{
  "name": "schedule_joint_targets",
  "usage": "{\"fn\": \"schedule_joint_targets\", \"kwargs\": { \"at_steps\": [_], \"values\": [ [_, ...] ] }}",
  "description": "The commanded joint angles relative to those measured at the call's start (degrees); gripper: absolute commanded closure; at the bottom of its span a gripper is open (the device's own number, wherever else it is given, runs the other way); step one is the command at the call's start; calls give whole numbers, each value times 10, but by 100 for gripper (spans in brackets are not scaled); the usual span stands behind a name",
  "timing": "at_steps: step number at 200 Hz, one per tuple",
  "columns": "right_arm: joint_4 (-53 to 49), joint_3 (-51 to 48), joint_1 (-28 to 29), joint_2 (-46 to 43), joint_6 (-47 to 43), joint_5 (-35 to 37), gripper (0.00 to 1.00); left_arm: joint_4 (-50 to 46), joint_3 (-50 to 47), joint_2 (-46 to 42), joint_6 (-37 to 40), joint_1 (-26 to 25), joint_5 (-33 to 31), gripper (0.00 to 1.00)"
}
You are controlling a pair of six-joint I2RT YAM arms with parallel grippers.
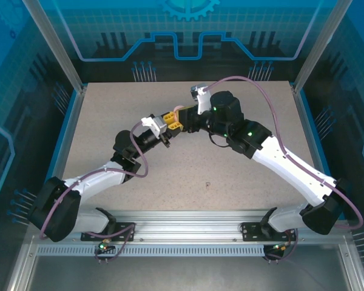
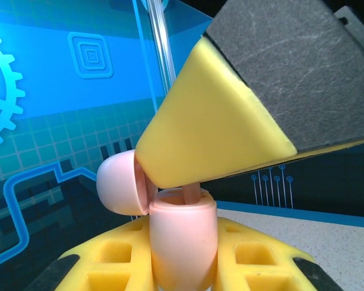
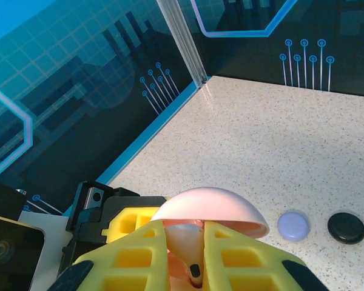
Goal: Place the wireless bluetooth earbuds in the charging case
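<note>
Two grippers are seen tip to tip above the table [image 3: 279, 139] — everything turns on how one is lined up over the other. The pale pink charging case [image 2: 183, 233] is clamped in the left gripper [image 2: 182, 260], mouth upward, with its lid [image 2: 120, 183] swung open to one side. The right gripper [image 3: 185, 239] is closed narrowly on a pinkish-beige earbud [image 3: 185, 264], which is held just over the case's opening. In the left wrist view its stem [image 2: 191, 191] is seen pointing down into the mouth, its long axis close to the case's own upright axis, perhaps slightly tilted. The insertion is judged to be under way, and a short push along that axis by the right arm seems called for — whether the bud is already seated cannot be told, since the well is hidden. A lavender disc [image 3: 293, 225] and a black disc [image 3: 346, 227], probably closed cases, are seen lying side by side on the table beyond.
</note>
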Motion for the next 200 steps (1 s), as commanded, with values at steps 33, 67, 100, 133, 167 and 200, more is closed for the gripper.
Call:
{"fn": "schedule_joint_targets", "kwargs": {
  "at_steps": [33,67,100,133,167,200],
  "values": [
    [-17,-31,42,5,-22,27,82,44,20,-4,-10,-4,-9,100],
    [-32,-4,34,-1,-18,38,58,43,16,-2,-14,-3,-11,100],
    [-56,40,5,-17,-1,23,38,50,5,0,-20,-3,-18,100],
    [-74,51,-27,-48,18,13,33,54,-6,-3,-25,-3,-24,100],
    [-95,36,-47,-79,28,24,30,54,-15,-8,-29,-4,-23,100],
    [-106,-10,-56,-98,39,35,30,51,-19,-14,-42,-3,-20,100]
  ]
}}
